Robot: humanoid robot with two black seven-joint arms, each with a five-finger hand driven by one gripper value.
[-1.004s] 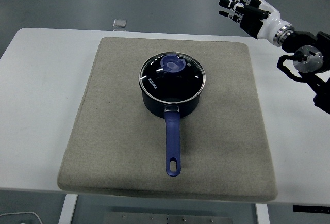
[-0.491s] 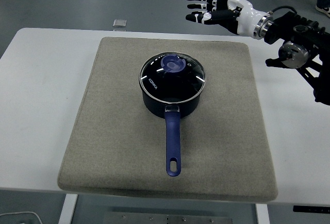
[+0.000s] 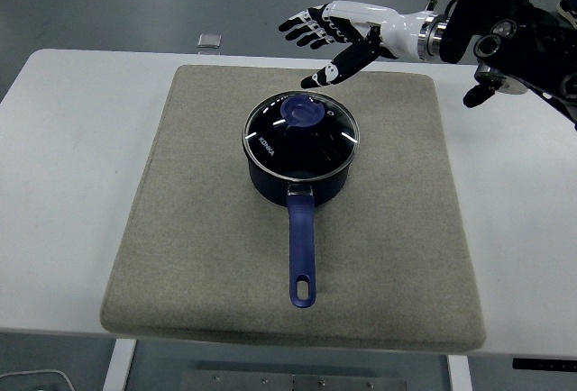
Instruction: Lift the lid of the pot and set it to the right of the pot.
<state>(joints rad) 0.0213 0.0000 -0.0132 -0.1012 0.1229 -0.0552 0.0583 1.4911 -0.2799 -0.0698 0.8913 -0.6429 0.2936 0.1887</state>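
Note:
A dark blue saucepan [image 3: 300, 175] stands in the middle of a grey mat [image 3: 198, 229], its long blue handle [image 3: 302, 251] pointing toward me. A glass lid [image 3: 301, 134] with a blue knob [image 3: 304, 111] sits on the pot. My right hand [image 3: 326, 40], white with black fingers, hovers open above and just behind the lid, fingers spread and pointing left, thumb hanging down toward the knob. It touches nothing. The left arm is out of view.
The mat lies on a white table [image 3: 63, 139]. A small grey square object [image 3: 209, 41] lies at the table's far edge. The right forearm [image 3: 505, 35] reaches in from the upper right over the mat's far right corner.
My right hand has moved left from the upper right corner and come down to hover behind the lid. Pot and lid have not moved.

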